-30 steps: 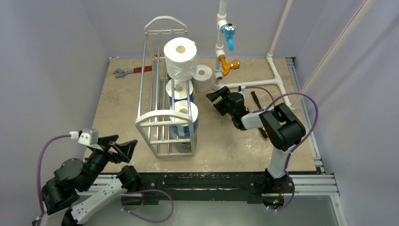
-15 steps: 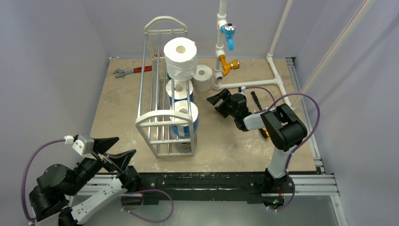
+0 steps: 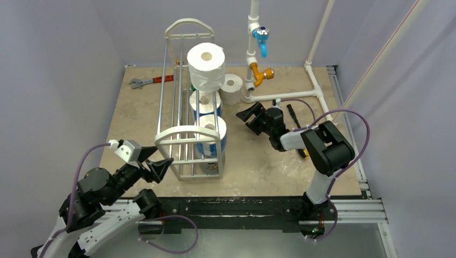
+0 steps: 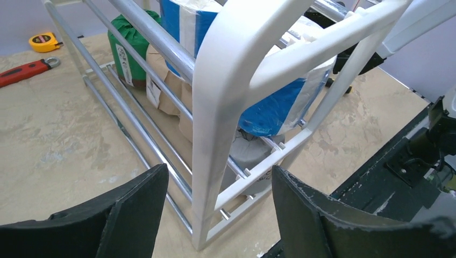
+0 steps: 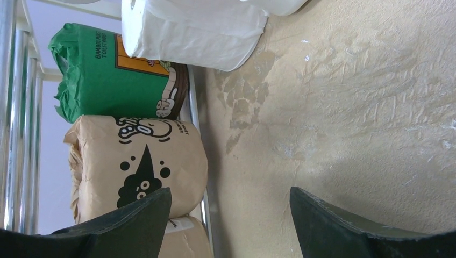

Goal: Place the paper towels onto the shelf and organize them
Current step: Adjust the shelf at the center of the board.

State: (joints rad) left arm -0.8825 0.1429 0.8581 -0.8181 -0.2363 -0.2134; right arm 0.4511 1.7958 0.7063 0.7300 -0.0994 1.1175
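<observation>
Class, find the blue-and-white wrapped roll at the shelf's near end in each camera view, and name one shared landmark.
Top external: blue-and-white roll, centre, just behind the near arch of the shelf.
Left wrist: centre right, behind the white arch.
Right wrist: not in it.
Shared landmark: the shelf's silver rods, in all three.

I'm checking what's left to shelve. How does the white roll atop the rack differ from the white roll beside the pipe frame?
The top white roll sits on the upper rods of the shelf; the table white roll stands on the table outside it, by the white pipe frame. The top one is above blue-white wrapped rolls; the table one rests on bare tabletop. Both are plain white, upright, cores up.
</observation>
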